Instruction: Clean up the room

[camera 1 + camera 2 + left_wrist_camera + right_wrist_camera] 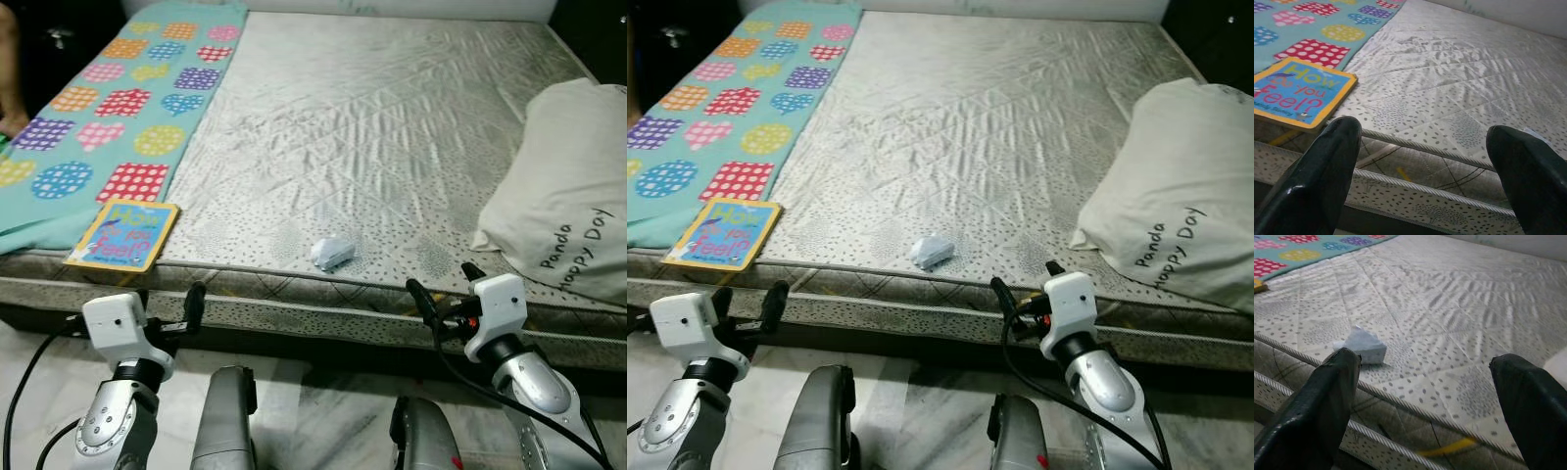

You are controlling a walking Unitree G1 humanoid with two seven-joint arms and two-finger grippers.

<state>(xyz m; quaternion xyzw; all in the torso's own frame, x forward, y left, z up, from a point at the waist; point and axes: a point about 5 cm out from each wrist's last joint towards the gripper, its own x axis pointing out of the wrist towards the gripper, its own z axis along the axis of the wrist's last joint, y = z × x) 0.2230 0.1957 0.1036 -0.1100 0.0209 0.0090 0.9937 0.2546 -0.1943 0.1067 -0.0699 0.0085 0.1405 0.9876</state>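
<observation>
Crumpled tissue (332, 253): small white wad lying on the bare mattress close to its front edge; ahead of the right pincer and toward its left finger, apart from it, well to the right of the left pincer.
Book (122, 234): children's board book, yellow border, blue cover reading "How do you feel?"; flat at the mattress's front edge, partly on the patterned blanket, just ahead of the left pincer and a little to its left.
Left pincer (168, 308): held low in front of the mattress side, level with the piping; fingers spread wide, nothing between them, touching nothing.
Right pincer (443, 291): held low at the mattress edge, between the tissue and the pillow; fingers (1327, 396) spread wide, empty.
Mattress (392, 127): grey quilted surface with a dotted border and corded piping, filling the space beyond both pincers.
Blanket (127, 93): turquoise with coloured polka-dot patches, spread along the mattress's left side, beyond the left pincer.
Pillow (568, 196): cream, printed "Panda Happy Day", on the mattress's right side, beyond and right of the right pincer.
Floor (313, 411): pale, marbled, under both arms.
</observation>
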